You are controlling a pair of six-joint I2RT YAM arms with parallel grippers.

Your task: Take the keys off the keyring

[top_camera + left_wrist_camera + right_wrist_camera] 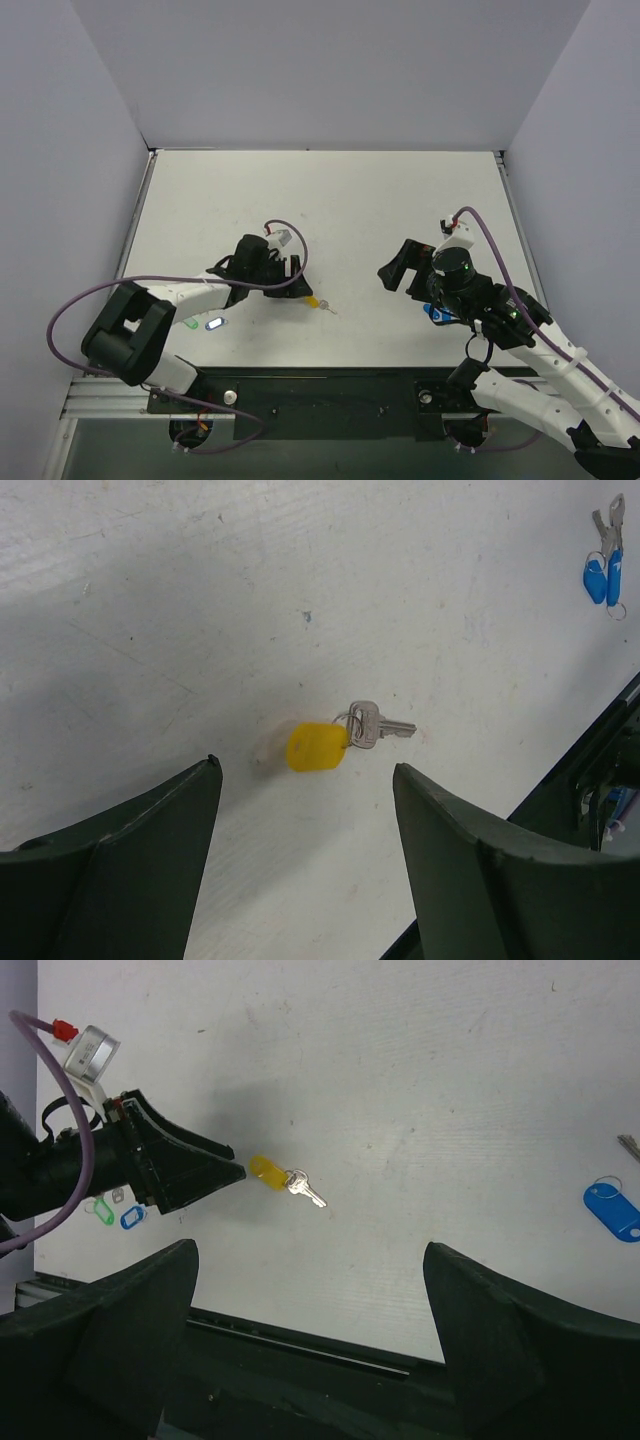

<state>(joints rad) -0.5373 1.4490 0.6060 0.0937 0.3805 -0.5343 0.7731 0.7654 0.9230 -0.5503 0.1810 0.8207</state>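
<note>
The keyring's yellow tag (pixel 313 300) lies flat on the white table, with the small silver key (pixel 328 308) joined to it on its right. In the left wrist view the tag (pixel 316 747), the thin ring (pixel 345 723) and the key (pixel 378 726) lie just ahead of my open left gripper (pixel 306 768), which is empty and not touching them. In the top view the left gripper (pixel 299 280) stands just left of the tag. My right gripper (pixel 398 282) is open and empty, to the right of the key. The right wrist view shows the tag (pixel 266 1171) and key (pixel 303 1188) beyond the right gripper (pixel 310 1248).
Blue-tagged keys (pixel 435 313) lie under the right wrist and also show in the left wrist view (pixel 603 575) and the right wrist view (pixel 612 1210). A green tag (pixel 190 323) and a white-and-blue tag (pixel 214 323) lie by the left arm. A black rail (pixel 330 390) runs along the near table edge.
</note>
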